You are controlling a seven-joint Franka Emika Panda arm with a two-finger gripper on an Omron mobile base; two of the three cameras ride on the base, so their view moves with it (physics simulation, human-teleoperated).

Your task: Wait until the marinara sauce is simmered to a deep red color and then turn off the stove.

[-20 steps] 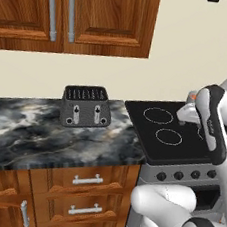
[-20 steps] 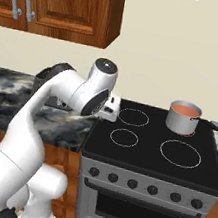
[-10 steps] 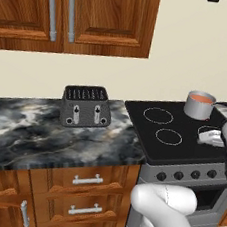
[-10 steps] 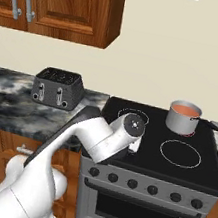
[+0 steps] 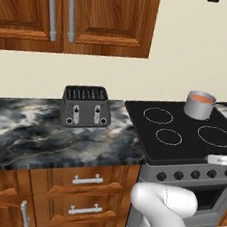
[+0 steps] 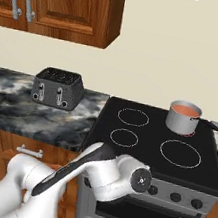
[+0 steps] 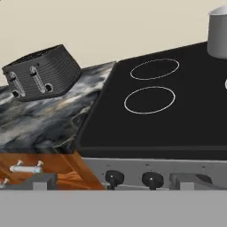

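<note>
The marinara sauce [image 6: 184, 110] shows as an orange-red surface [image 5: 202, 98] inside a small silver saucepan [image 6: 182, 120] on the back right burner of the stove [image 6: 149, 153]. In the hand view the saucepan [image 7: 219, 31] shows its grey side and the sauce is hidden. My gripper [image 7: 113, 182] is open, fingers spread wide, just in front of the stove's grey front and level with two black knobs [image 7: 152, 178] at the left end of the row. From the right base view, my hand [image 6: 138, 179] hangs before that knob panel. Nothing is between the fingers.
A dark slotted toaster [image 5: 85, 106] stands on the marbled counter [image 5: 37, 136] left of the stove. Wooden drawers with metal handles [image 5: 88, 181] lie under the counter, upper cabinets [image 5: 73, 10] above. The oven door [image 6: 137, 217] is below the knobs.
My arm has swung down from above the cooktop to the front of the stove at knob height. The gripper has stayed open. The saucepan has not moved.
</note>
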